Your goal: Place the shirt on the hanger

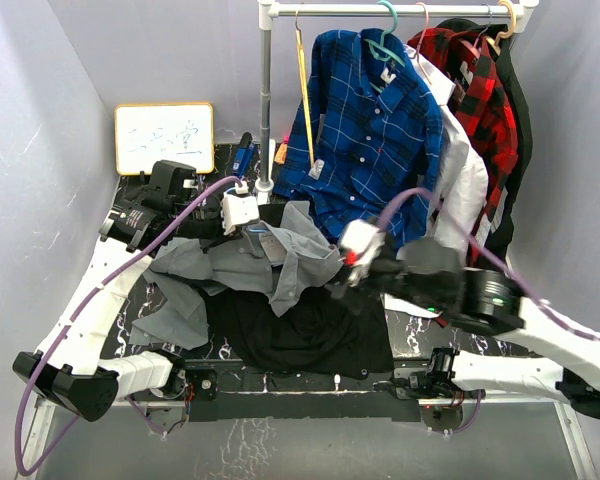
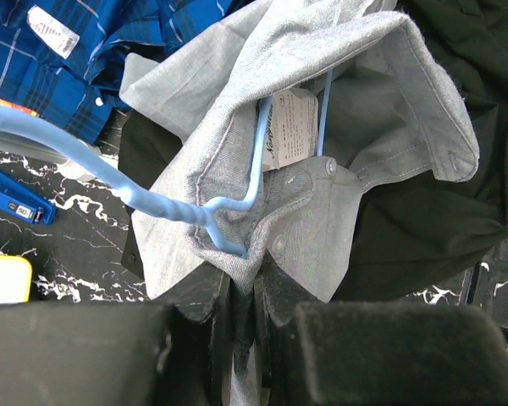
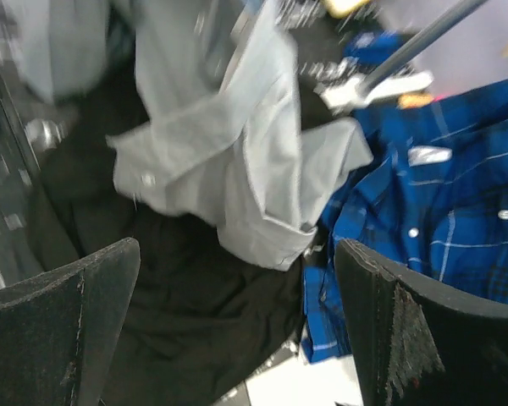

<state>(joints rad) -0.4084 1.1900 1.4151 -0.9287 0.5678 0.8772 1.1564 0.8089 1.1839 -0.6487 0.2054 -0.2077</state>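
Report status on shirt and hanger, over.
Left gripper shut on the shirt collar. Right gripper open, empty. Hanger threaded into collar; shirt heaped on black cloth.

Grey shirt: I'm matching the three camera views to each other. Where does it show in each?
Top external: grey shirt lies mid-table over the black cloth, by the left gripper.
Left wrist: grey shirt fills the centre, its fabric pinched in the shut left gripper beside the hanger.
Right wrist: grey shirt upper centre, blurred, beyond the open right gripper.
Shared landmark: the blue plaid shirt shows in all three.
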